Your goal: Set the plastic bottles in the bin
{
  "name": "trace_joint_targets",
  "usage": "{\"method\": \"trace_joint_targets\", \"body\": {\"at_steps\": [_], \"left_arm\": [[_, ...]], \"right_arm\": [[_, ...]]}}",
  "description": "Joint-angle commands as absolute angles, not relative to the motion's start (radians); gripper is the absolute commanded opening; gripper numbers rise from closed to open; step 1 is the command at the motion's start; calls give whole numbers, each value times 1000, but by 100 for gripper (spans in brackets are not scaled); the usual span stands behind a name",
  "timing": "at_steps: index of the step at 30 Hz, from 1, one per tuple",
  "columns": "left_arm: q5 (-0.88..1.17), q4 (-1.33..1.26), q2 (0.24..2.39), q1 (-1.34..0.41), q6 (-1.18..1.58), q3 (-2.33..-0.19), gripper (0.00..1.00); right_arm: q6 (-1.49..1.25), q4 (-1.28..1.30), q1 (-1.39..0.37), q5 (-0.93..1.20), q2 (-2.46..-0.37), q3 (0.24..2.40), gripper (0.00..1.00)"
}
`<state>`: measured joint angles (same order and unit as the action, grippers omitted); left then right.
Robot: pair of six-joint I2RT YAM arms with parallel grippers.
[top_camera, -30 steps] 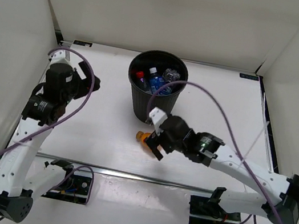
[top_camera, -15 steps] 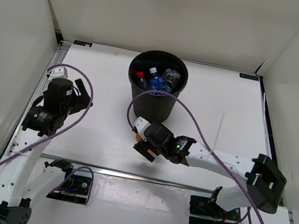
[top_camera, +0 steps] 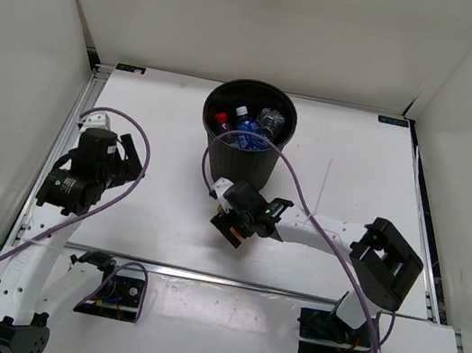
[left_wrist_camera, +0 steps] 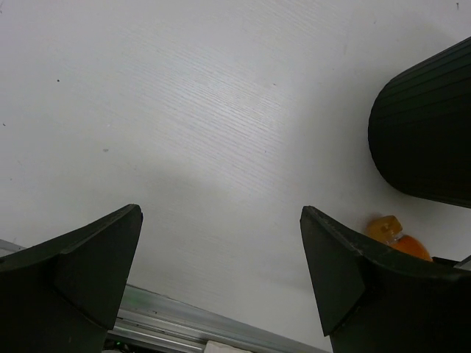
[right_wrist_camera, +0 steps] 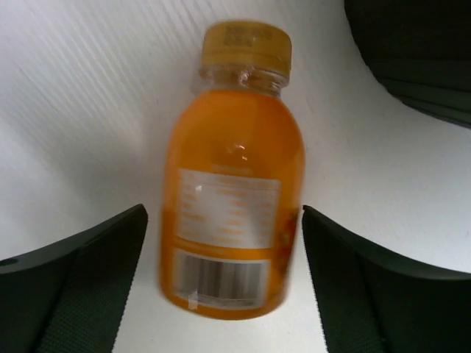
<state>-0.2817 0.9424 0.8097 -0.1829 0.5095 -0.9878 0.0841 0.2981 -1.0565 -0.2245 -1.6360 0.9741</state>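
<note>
Right hand settles over the last bottle on the worktop

The left hand (top_camera: 127, 157) has drawn back a little and hangs wide and empty over the worktop (top_camera: 350, 151). At centre, the bin (top_camera: 220, 163) already holds three plastic bottles (top_camera: 246, 127). Just in front of it, the right hand (right_wrist_camera: 223, 213) has swung in and come down over the orange bottle (right_wrist_camera: 232, 213), which lies on its side. Its jaws stand apart on either flank, not yet touching. Judged from this, only the squeeze, the lift and the drop remain.
</note>
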Motion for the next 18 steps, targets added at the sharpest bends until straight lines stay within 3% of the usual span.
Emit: {"method": "trace_joint_targets", "body": {"at_steps": [1,6,8,11,14,18], "left_arm": [[-304,959,801,-178,491,-973,100],[-313,968,792,-178,491,-962,100],[-324,968,792,-178,491,-962,100],[-347,968,792,-178,491,-953,100],[-374,968,781,-178,509,-943,100],[-417,968,761,-178,528,-934,100]], "right_arm": [[63,318,-1031,-98,-1628,1037,86],[17,399,-1031,-74,-1667,1086,68],[-27,491,-1031,-74,-1680,1143,48],[-77,577,-1041,-74,-1651,1163,33],[-86,623,-1104,-74,-1571,1187,33],[-86,732,-1167,-145,-1506,1442,33]]}}
